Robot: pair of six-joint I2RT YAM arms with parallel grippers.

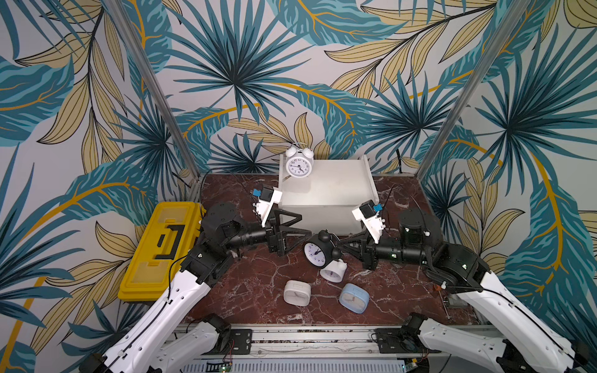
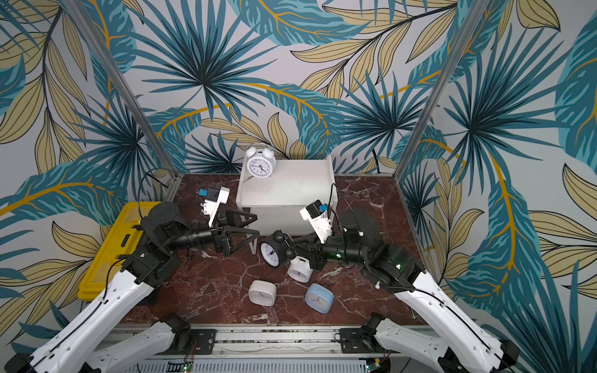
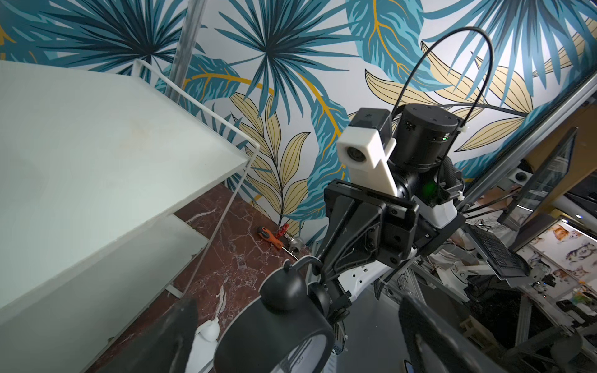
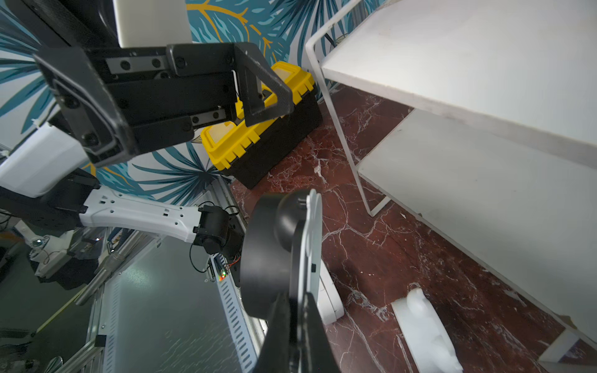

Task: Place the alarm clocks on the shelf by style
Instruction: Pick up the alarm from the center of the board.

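A white twin-bell alarm clock (image 1: 299, 164) (image 2: 261, 163) stands at the left back of the white shelf's (image 1: 336, 190) (image 2: 290, 190) top board. In front of the shelf the black twin-bell clock (image 1: 318, 251) (image 2: 273, 251) (image 3: 274, 339) hangs above the table, with my right gripper (image 1: 340, 248) (image 4: 298, 323) shut on the handle on its top. My left gripper (image 1: 300, 227) (image 3: 295, 303) is open, its fingers wide a little to the left of that clock without touching it. Another white twin-bell clock (image 1: 334, 272) (image 4: 426, 329) lies on the table. A white rounded-square clock (image 1: 297, 292) and a light-blue one (image 1: 353, 297) lie nearer the front.
A yellow toolbox (image 1: 161, 252) (image 4: 258, 135) sits at the left edge of the red marble table (image 1: 252, 290). An orange-handled tool (image 3: 271, 235) lies by the right wall. Metal frame posts rise at both back corners, and the arm bases fill the front rail.
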